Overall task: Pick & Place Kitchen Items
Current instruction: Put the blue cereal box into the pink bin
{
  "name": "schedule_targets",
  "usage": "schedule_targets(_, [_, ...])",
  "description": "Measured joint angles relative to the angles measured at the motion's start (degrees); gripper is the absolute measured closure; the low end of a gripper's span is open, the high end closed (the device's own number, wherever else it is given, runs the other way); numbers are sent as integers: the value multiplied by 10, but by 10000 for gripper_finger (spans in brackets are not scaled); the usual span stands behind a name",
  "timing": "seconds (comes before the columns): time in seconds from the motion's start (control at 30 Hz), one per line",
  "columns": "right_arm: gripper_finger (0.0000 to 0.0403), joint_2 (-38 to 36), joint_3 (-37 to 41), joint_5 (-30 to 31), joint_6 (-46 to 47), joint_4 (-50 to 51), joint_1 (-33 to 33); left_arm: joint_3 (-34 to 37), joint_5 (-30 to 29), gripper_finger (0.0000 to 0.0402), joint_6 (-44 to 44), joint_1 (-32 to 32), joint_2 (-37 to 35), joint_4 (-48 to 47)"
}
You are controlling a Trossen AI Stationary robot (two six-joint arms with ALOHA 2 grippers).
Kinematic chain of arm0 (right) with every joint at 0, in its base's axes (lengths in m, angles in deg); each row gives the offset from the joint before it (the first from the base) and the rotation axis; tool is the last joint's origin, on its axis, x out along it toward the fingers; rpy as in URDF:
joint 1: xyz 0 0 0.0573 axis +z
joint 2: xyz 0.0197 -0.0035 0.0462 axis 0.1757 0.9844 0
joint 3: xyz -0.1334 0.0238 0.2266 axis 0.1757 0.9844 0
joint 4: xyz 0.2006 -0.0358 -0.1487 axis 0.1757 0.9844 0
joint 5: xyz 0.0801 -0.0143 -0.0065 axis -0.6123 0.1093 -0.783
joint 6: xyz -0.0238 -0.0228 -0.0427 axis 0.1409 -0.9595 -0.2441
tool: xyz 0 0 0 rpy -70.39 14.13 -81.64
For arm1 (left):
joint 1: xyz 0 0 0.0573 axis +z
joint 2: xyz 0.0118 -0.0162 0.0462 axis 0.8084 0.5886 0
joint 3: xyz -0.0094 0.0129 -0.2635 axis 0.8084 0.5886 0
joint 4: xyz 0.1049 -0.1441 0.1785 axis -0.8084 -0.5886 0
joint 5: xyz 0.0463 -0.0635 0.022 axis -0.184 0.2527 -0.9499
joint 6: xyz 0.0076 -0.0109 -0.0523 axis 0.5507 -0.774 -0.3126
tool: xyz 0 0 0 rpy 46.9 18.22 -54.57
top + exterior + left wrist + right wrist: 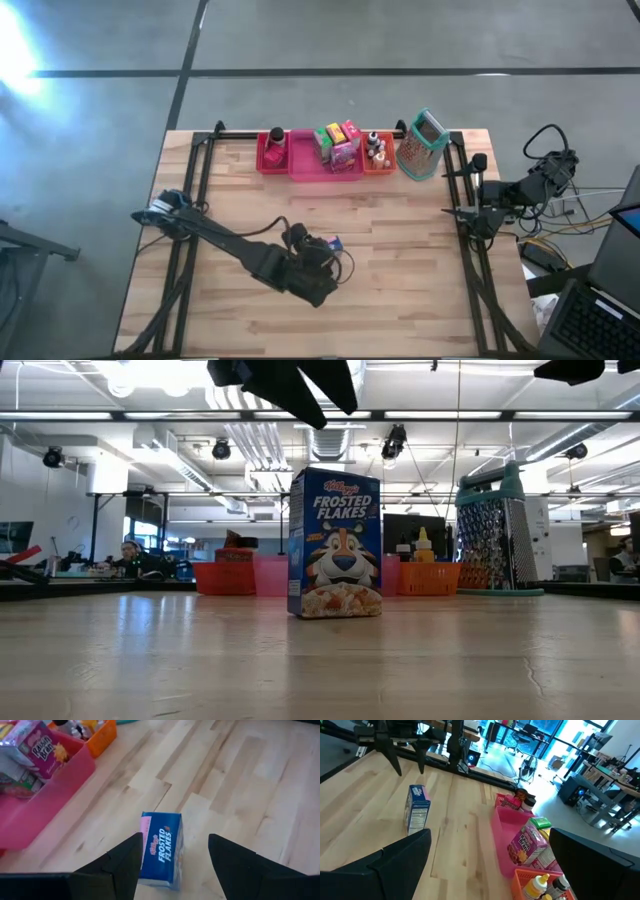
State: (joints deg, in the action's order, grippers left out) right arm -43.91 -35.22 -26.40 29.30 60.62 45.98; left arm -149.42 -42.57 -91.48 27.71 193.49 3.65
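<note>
Blue Frosted Flakes box point(335, 544) stands upright on the wooden surface point(400, 270), alone near the middle, well apart from the bins along the far edge. My left claw point(172, 862) hangs just above it, fingers point(120, 862) spread to either side of the box top, not touching it. Nothing pinched. From the low view the box is clear of the claw overhead.

My right claw point(487, 862) is parked at the right side of the surface, fingers spread wide, holding nothing, pointed across toward the bins and the box.

Far edge, left to right from overhead: red bin point(262, 160) with a small dark red item inside, pink bin point(305, 172) in the middle, orange bin point(385, 168), all touching side by side. Pink bin holds several small boxes: a purple Raisin Bran box point(524, 845), a green box point(540, 823), plus yellow and pink ones packed together. Orange bin holds small bottles point(537, 887); one has a yellow body, another a dark cap. Can't read their labels.

Metal box grater point(500, 530) with teal trim stands upright just beside the orange bin, at the right end of the row.

A person sits in the room behind, far left in the low view.
</note>
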Motion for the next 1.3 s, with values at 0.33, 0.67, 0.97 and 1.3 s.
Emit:
schedule_targets(0.33, [3, 0, 0, 0, 0, 0, 0, 18, 18, 171, -79, 18, 2, 6])
schedule_targets(0.67, [3, 0, 0, 0, 2, 0, 0, 41, 69, 171, -85, 42, 6, 19])
schedule_targets(0.97, [3, 0, 0, 0, 0, -1, 0, 51, 95, 170, -70, 66, 31, 44])
schedule_targets(1.3, [3, 1, 0, 0, 0, -1, 0, 35, 124, 170, -54, 66, 39, 52])
